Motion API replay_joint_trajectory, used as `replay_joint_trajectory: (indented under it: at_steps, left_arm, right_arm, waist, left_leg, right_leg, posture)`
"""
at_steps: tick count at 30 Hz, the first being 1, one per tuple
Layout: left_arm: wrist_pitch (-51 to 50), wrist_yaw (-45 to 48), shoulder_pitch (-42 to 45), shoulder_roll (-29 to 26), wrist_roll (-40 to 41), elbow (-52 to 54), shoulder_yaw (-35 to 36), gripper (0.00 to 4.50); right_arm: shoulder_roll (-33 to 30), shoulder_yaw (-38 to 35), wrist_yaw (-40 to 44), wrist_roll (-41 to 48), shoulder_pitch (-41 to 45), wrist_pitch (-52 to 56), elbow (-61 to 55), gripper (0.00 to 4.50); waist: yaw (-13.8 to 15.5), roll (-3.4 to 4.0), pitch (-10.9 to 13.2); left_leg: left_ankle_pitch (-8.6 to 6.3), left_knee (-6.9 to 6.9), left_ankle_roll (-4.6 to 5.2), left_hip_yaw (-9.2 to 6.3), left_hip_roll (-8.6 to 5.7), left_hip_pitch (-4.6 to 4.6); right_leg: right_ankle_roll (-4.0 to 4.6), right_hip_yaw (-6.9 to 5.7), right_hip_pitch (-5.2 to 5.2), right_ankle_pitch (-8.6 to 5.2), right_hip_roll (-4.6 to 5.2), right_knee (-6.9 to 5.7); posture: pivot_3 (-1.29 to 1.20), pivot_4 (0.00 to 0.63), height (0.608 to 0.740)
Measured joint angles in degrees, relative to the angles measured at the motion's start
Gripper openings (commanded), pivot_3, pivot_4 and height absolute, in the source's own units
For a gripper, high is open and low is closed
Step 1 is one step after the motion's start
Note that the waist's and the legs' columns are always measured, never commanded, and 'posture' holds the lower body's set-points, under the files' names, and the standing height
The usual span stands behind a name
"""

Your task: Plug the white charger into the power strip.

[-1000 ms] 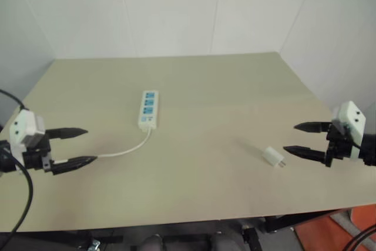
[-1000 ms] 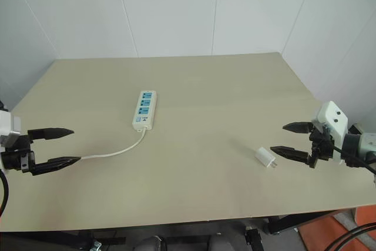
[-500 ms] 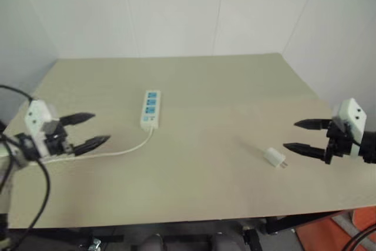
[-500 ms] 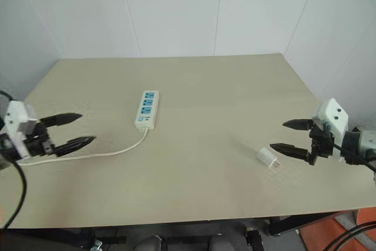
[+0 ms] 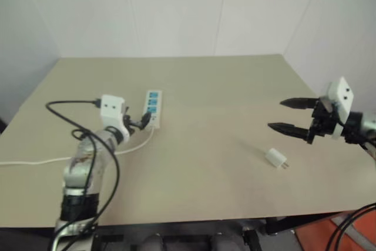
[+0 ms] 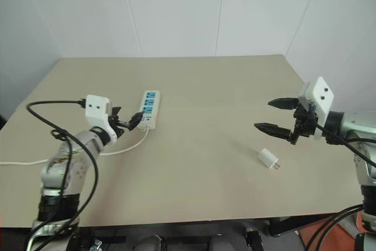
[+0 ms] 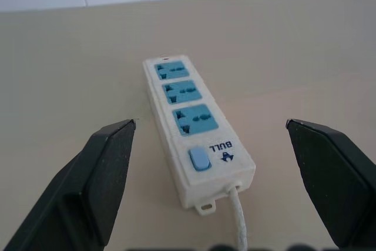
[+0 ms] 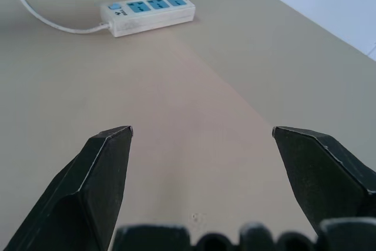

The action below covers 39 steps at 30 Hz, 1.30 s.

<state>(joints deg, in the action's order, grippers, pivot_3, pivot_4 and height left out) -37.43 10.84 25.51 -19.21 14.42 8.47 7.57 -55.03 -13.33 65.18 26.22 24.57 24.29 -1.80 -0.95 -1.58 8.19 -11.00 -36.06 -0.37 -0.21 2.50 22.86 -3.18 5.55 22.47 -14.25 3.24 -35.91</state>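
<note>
Power strip (image 6: 148, 109) lies flat on the table (image 6: 205, 86), left of centre, its thin cord (image 5: 35, 160) trailing toward the left edge; it looks light and rigid, likely to slide unless pinned across its long sides. White charger (image 6: 268, 159) rests near the right front, small, hard and probably slippery, best pinched on its flat side faces, prongs free. Left gripper (image 6: 128, 122) hovers just short of the strip's cord end, fingers spread wide, holding nothing. Right gripper (image 6: 274, 116) hangs above the charger, equally wide and empty.
</note>
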Motion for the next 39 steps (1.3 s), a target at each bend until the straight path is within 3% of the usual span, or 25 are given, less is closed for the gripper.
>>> replay_joint_trajectory:
  at_steps: [8,16,39]
  left_arm:
    - [12.3,-12.0,7.8,7.7,-10.2,-18.7,-3.3,4.48]
    - [26.3,-13.8,13.9,10.6,-12.8,-36.9,-4.0,4.48]
    - [29.2,-16.5,11.2,14.4,-14.1,-41.4,-3.9,4.48]
  right_arm:
    - [1.3,1.3,0.0,0.0,2.0,0.0,0.1,4.5]
    - [2.2,1.3,-0.2,0.7,2.3,0.2,0.1,4.5]
    - [2.1,1.2,-0.4,4.3,2.2,2.1,-1.5,4.5]
  waist:
    - [0.2,-0.01,0.0]
    - [0.2,-0.02,0.0]
    - [0.2,-0.03,0.0]
  left_leg:
    - [0.0,-0.04,0.0,-0.01,-0.06,0.0]
    - [0.0,0.02,-0.01,-0.02,-0.13,0.06]
    - [0.0,0.0,-0.01,-0.04,-0.16,0.05]
  right_leg:
    - [-0.05,-0.01,-0.09,0.03,0.05,0.07]
    - [-0.1,-0.02,-0.07,0.02,0.11,0.15]
    - [-0.15,-0.02,-0.07,0.04,0.12,0.12]
  posture:
    - [0.0,0.15,0.74]
    - [0.0,0.15,0.74]
    - [0.0,0.15,0.74]
